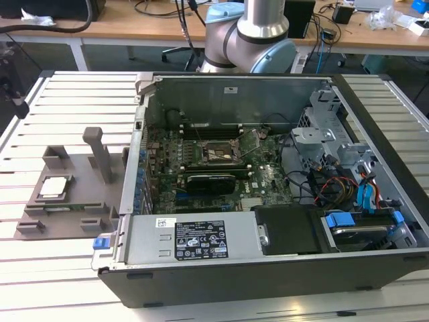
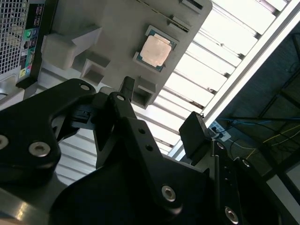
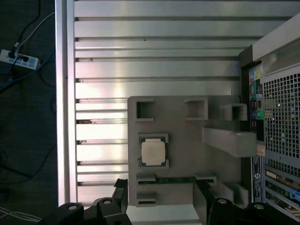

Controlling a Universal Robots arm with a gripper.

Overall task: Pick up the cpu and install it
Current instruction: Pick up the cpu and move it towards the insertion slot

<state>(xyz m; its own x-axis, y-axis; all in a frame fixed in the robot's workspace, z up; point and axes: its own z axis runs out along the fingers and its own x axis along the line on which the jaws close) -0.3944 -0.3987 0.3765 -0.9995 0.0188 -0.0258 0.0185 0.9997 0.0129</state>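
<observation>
**Item: cpu** (image 1: 53,186). Small flat square chip, silvery-grey metal top, dark green-blue rim. Lies face up in a square recess of the grey moulded plastic holder (image 1: 77,176), at middle left of the exterior view, outside the open black desktop computer case (image 1: 268,268).

**Socket.** Dark square frame (image 1: 218,154) on the green motherboard, at centre frame; no chip in it.

**Gripper** (image 2: 160,105). Black, two-fingered; jaws spread apart and empty.

**Relation.** In both wrist views the cpu lies ahead of the fingertips, apart from them, roughly on the midline between the jaws. Being square, it has no long axis. In the first wrist view its edges sit square to the line joining the fingers (image 3: 120,190).
</observation>
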